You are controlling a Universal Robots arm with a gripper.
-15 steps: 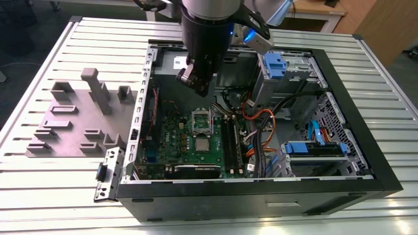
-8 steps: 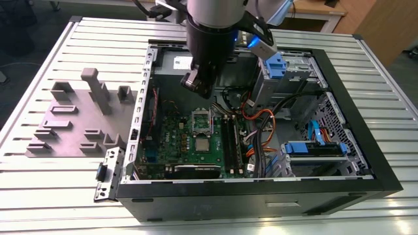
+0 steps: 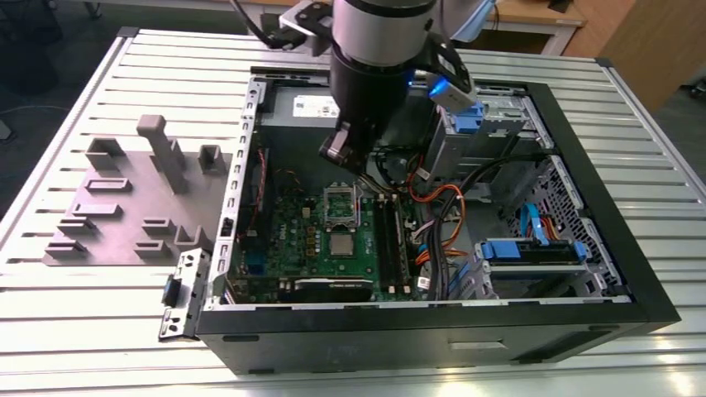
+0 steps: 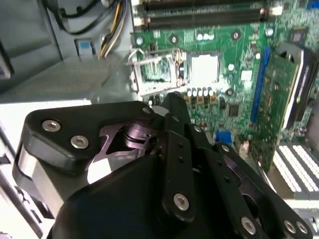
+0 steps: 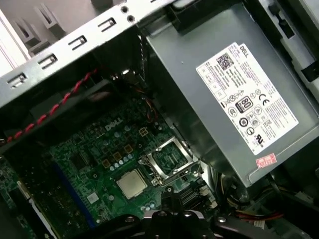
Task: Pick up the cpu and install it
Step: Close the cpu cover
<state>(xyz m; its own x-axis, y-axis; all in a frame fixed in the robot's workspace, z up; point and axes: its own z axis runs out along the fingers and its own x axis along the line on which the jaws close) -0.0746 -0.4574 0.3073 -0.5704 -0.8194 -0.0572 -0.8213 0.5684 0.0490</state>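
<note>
- Aluminium slatted table [image 3: 88, 331] fills the exterior view, its ribbed silver top bearing one black open-sided computer case [image 3: 617, 306] across the middle and right of the frame, laid on its side, I'd judge so the board faces up for the arm to reach.
- One grey plastic fixture plate with upright holders [image 3: 132, 207] sits at the left of that frame, beside the case and touching nothing inside it.
- One silver-and-black robot arm [image 3: 375, 74] drops in from the top centre of the exterior view, over the upper part of the case.
- One grey metal power supply box with a white label [image 5: 239, 109] occupies the right of the first wrist view.
- One green motherboard [image 3: 293, 227] lies flat in the case floor, centre of the exterior view.
- One silver rectangular socket bracket [image 5: 172, 158] stands on it, its frame seemingly swung open.
- One black linkage gripper [image 4: 174, 99] hangs above the board in the second wrist view; its fingers are closed, with nothing held.
- One small square silvery-topped cpu [image 5: 132, 183] rests flat on the board just beside the bracket, lower centre of the first wrist view, already set in its socket.
</note>
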